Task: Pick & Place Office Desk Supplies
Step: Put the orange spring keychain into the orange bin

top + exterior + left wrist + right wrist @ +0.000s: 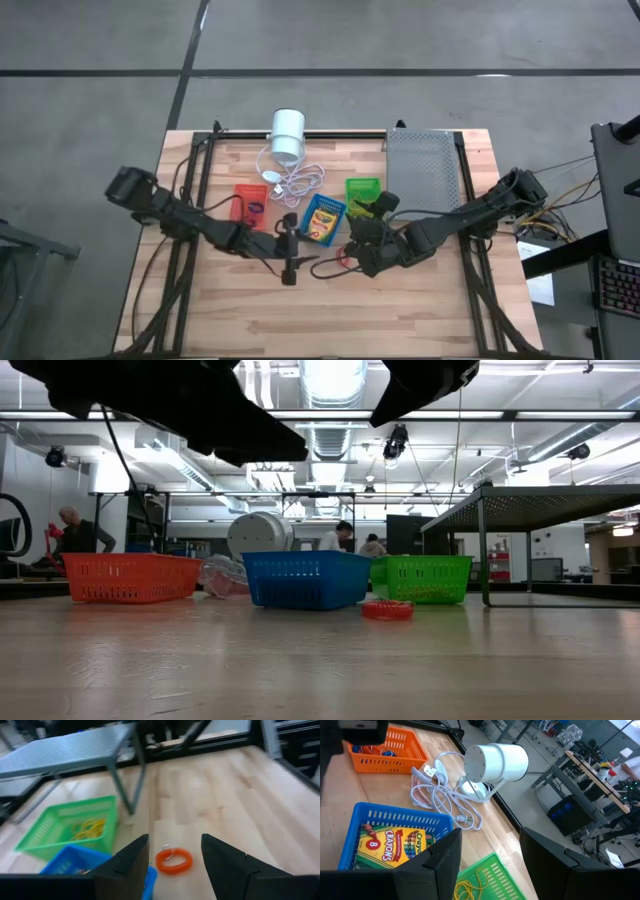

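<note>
We see the left gripper [172,857] with its fingers spread and nothing between them, hanging above the table [420,310] near the middle; looking past its fingers, a red band [174,860] lies flat on the wood just ahead, apart from both fingertips, with what looks like a small pale band touching it. In the high view this gripper [289,262] points right, toward the other gripper, and the red band [345,263] lies to its right, between the two grippers. The right gripper [362,243] is also spread and empty, raised over the blue basket [395,837] and the green basket [482,877]. We see a crayon box [395,845] lying in the blue basket and yellow bands [470,887] in the green one. The orange basket [250,203] sits left of the blue one and holds small bands. In the low view the three baskets stand in a row, orange [130,577], blue [305,578], green [425,578], with the red band [387,609] on the wood in front, between blue and green. Behind the baskets lie a white cylinder [287,135] and its cord [295,180], and the grey tray [420,170] stands on legs at the right rear
</note>
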Motion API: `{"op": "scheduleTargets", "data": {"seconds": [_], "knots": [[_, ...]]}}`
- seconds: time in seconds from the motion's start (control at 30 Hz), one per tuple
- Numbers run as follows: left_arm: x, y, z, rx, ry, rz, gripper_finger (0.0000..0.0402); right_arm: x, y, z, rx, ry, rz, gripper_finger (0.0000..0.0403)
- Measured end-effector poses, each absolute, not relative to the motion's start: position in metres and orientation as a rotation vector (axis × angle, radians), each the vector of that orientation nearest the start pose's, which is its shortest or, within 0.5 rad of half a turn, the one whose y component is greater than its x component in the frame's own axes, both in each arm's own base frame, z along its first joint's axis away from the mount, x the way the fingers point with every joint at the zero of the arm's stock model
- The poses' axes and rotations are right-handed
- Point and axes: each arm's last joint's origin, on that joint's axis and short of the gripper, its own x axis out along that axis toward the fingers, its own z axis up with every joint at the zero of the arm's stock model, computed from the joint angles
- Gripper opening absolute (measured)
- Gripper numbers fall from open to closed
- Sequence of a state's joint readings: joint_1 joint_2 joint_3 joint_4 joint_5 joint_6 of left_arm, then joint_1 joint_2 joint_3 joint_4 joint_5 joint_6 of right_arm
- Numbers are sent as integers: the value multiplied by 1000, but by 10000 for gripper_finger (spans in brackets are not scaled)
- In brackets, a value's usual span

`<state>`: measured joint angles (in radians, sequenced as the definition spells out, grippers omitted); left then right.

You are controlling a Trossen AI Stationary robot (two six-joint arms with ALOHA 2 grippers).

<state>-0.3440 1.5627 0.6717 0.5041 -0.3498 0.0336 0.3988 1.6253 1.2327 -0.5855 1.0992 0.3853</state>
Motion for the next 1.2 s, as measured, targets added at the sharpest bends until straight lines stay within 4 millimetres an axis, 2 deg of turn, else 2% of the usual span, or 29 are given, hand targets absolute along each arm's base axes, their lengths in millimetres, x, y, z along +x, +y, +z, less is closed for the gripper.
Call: {"op": "scheduleTargets", "data": {"seconds": [0.2,0.67,0.83,1.03,1.2], "knots": [[306,-96,169,196,396,-2,184,313,104,262,-323,583,-758,199],[319,-103,163,161,376,3,184,314,104,262,-320,580,-759,199],[338,-117,147,179,381,59,184,314,104,263,-311,571,-759,199],[362,-144,126,204,395,167,184,315,105,263,-303,563,-757,199],[371,-158,129,141,423,207,184,316,105,264,-293,553,-757,199]]}}
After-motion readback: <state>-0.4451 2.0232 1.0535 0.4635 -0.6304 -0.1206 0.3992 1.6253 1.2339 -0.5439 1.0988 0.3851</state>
